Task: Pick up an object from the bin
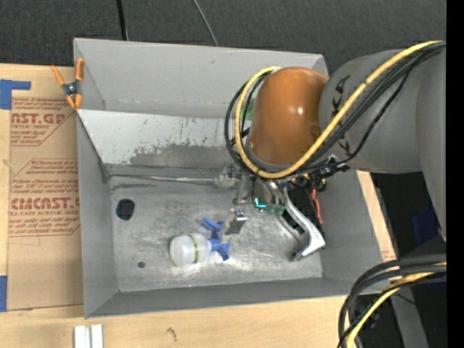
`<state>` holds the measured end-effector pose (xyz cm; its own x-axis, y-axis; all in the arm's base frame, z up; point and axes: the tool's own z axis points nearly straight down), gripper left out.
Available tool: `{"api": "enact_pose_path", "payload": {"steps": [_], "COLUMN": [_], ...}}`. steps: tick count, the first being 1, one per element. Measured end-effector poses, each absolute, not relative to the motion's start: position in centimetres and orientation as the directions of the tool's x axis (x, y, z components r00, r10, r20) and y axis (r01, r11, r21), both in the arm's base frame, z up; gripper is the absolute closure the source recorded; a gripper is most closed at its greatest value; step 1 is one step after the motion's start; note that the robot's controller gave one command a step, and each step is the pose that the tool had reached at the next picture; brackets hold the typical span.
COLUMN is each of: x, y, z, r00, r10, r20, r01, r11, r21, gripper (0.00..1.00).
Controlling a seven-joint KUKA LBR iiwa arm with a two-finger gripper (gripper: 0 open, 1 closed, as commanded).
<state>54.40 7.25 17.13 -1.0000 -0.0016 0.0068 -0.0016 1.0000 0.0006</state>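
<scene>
the thing nearest the gripper is a small white bulb (185, 249) with a blue winged piece (216, 236) on its right end. it lies on its side near the front middle of the bin (196, 71) floor. the gripper (236, 220) hangs low just above and right of the blue part, very near it or touching; from here i cannot tell which, but the hand is open wide. the white curved piece (308, 239) on the right is its other finger. far to the left lies a small dark round thing (125, 209), well apart. the grey floor is scuffed and scratched pale, and the back wall is streaked. above sits the arm's orange cover (286, 118), looped by yellow-and-black cables (362, 78). the bin rests on a light wooden top (217, 325), with dark flooring (290, 13) beyond.
</scene>
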Motion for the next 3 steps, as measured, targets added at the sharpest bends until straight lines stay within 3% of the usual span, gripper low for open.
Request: {"api": "enact_pose_path", "payload": {"steps": [1,2,3], "x": [54.6,53.9,53.9], "y": [7.2,6.9,6.8], "z": [17.5,7.9,7.9], "r00": [-1.0,-0.994,-0.994], "r10": [-0.001,-0.111,-0.111], "r20": [-0.001,0.007,0.007], "r01": [-0.001,-0.111,-0.111], "r11": [1.0,0.994,0.994], "r21": [0.001,0.0,0.0], "gripper": [0.0,1.0,1.0]}}
